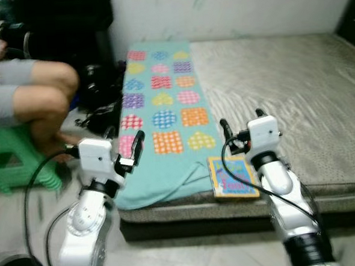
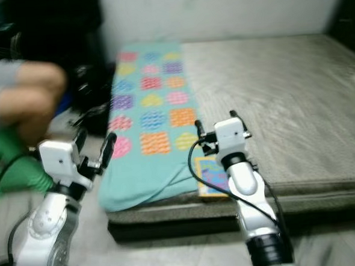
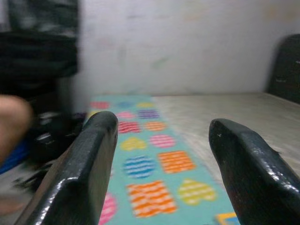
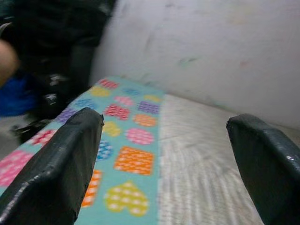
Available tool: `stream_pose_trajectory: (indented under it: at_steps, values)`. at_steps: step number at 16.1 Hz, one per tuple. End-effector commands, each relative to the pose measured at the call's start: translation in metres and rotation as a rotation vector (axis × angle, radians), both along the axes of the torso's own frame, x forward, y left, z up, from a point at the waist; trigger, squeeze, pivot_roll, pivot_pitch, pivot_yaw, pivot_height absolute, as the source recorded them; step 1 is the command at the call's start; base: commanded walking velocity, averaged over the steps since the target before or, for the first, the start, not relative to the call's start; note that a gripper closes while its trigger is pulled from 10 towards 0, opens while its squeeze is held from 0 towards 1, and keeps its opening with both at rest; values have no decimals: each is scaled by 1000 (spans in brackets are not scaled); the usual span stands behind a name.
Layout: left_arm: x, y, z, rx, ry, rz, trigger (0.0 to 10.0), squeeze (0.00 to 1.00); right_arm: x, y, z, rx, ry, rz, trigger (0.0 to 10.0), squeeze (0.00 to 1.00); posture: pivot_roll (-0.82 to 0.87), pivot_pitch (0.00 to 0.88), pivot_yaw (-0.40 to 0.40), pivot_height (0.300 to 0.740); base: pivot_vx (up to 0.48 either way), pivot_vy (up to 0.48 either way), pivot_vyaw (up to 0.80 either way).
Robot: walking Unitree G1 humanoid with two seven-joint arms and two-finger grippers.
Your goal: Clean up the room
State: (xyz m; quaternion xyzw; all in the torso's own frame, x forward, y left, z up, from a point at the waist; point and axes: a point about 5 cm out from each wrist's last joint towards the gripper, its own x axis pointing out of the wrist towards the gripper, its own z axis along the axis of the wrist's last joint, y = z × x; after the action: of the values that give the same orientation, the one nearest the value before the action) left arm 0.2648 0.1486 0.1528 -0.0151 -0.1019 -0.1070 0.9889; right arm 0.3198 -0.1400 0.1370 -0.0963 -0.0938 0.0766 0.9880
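Book on mattress edge, beside teal blanket; both end effectors open.

**Bedroom corner, low mattress by white wall**

Low grey mattress fills the centre and right, lying almost on the floor and running far to the wall. Teal blanket with coloured hearts and squares covers its left strip, near corner drooping over the edge. White wall behind, scuffed, a few faint marks. Dark furniture edge at far right. Pale floor in the near part. On the left, a green plastic stool with a person sitting on it, bare knees showing. Dark clutter between stool and mattress, too blurred to identify. Light dim and even.
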Motion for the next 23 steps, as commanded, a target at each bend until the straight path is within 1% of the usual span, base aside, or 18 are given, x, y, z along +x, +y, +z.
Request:
stream_pose_trajectory:
  at_steps: [1,2,6,23]
  values:
    - [0,1,1,7,-3,1,10000,0,1,4,3,7,-10,13,10000,0,-12,51,-50,740,0,0,800]
    - [0,1,1,7,-3,0,10000,0,1,4,3,8,-12,12,10000,0,-12,51,-50,740,0,0,800]
    - [-1,-2,1,8,-11,-24,10000,0,1,2,3,22,-12,6,10000,0,-12,51,-50,740,0,0,0]
    - [0,-4,2,2,-16,-39,10000,0,2,2,3,23,-9,11,10000,0,-18,53,-54,740,281,0,0]
